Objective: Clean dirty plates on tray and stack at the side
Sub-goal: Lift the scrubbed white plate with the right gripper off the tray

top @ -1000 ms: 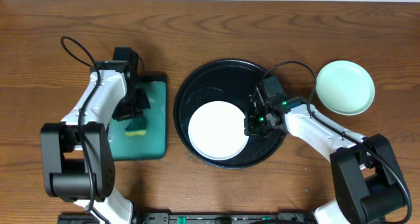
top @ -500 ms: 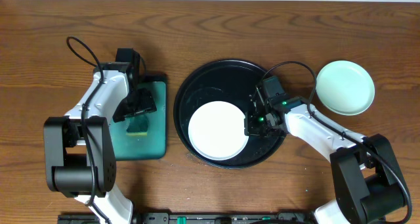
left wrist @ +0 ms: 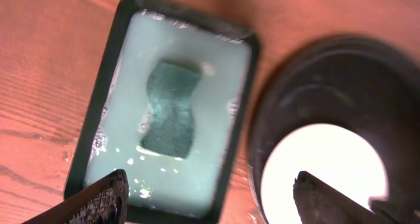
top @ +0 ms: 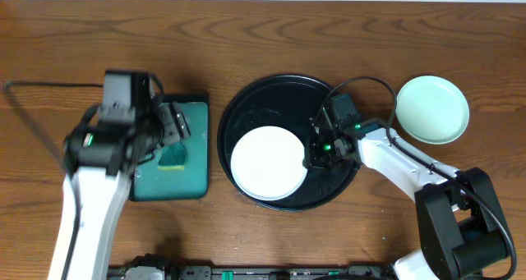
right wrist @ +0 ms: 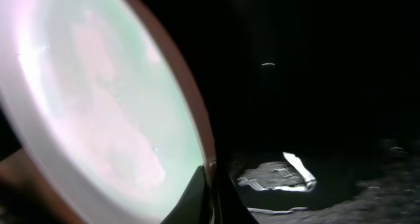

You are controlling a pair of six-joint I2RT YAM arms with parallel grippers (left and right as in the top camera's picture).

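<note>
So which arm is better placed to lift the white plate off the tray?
Right arm: jaws shut on the white plate rim, mint plate nearby. Left arm: jaws hang open over the sponge.

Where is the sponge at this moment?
In the overhead view the sponge lies inside the teal rectangular tray on the left arm's side, just left of the round black tray.

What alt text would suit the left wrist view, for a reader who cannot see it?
A teal sponge lies in a shallow rectangular tray on a wooden table, seen from above between the two fingers of the open left gripper. To the right, a white plate sits in a round black tray.
</note>
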